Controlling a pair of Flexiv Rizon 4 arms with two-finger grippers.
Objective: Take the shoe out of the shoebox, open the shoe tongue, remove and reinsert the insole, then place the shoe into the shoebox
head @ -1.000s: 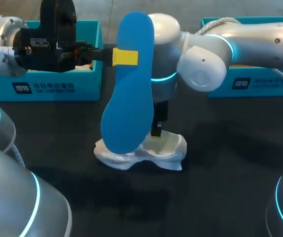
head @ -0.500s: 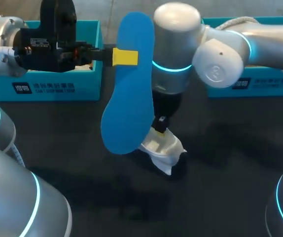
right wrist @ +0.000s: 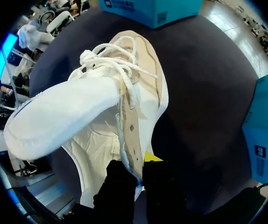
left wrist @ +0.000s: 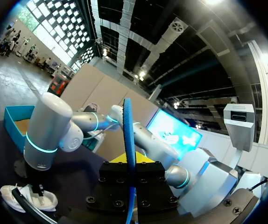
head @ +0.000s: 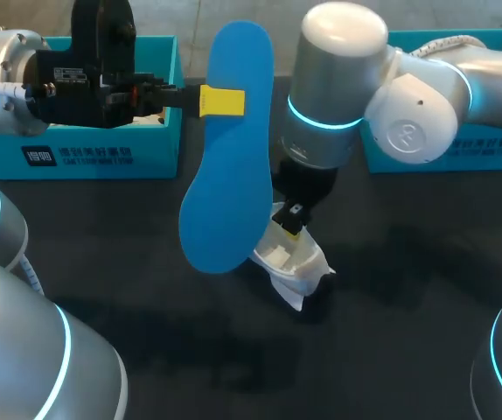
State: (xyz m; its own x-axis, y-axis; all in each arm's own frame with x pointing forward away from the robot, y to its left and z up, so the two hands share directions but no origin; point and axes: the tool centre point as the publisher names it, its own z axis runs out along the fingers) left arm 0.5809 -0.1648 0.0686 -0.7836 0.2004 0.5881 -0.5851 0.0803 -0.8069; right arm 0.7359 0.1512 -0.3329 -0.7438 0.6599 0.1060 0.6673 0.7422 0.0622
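Note:
My left gripper [head: 221, 101] is held up over the table, shut on the blue insole [head: 229, 166], which hangs flat-on in the head view. In the left wrist view the insole [left wrist: 128, 135] stands edge-on between the fingers of that gripper [left wrist: 129, 162]. My right gripper [head: 289, 222] points down at the table's middle, shut on the side edge of the white shoe [head: 293, 262], which is held roughly level. In the right wrist view the shoe [right wrist: 101, 107] fills the space ahead of my right gripper [right wrist: 136, 173], its tongue folded out and its laces loose.
An open teal shoebox [head: 102, 144] stands at the back left behind my left gripper. A second teal box [head: 461, 144] sits at the back right under my right arm. The dark tabletop [head: 233, 350] lies in front of the shoe.
My right arm has swung round and drawn the shoe rightward, turning it from lying crosswise to slanting. The left arm and the insole have not moved.

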